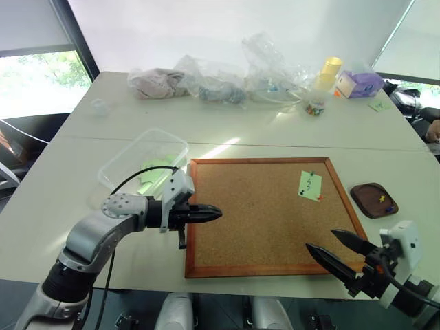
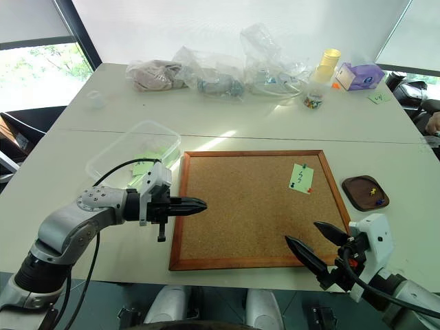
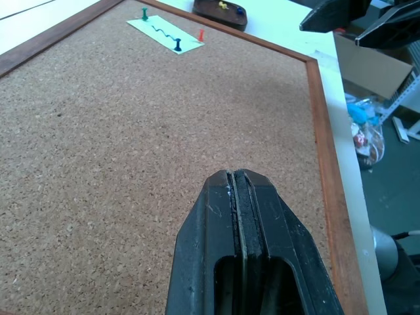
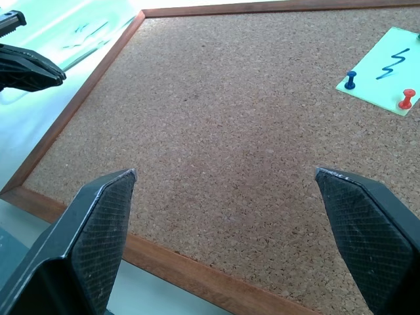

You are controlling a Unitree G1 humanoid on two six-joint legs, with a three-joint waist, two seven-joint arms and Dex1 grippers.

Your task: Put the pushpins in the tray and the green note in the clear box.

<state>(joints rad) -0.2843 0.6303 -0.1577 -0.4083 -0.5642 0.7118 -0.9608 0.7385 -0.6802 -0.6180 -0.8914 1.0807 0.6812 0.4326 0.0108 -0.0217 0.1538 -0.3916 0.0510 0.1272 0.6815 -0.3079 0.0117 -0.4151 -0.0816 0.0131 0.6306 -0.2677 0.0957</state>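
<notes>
The green note (image 1: 310,185) is pinned near the far right corner of the cork board by a green pushpin (image 3: 144,12), a blue pushpin (image 4: 350,80) and a red pushpin (image 4: 407,100). The dark brown tray (image 1: 363,199) sits on the table right of the board, with a yellow and a blue pin in it. Left of the board stands the clear box (image 1: 120,161), holding light green paper. My left gripper (image 1: 216,213) is shut and empty, reaching over the board's left edge. Over the board's near right corner my right gripper (image 1: 320,239) is open, nothing between its fingers.
The wood-framed cork board (image 1: 199,269) fills the near middle of the table. Along the far edge lie clear plastic bags (image 1: 213,82), a small jar of coloured pins (image 1: 315,104), a yellow cup (image 1: 332,67), a purple box (image 1: 357,84) and another green note (image 1: 379,105).
</notes>
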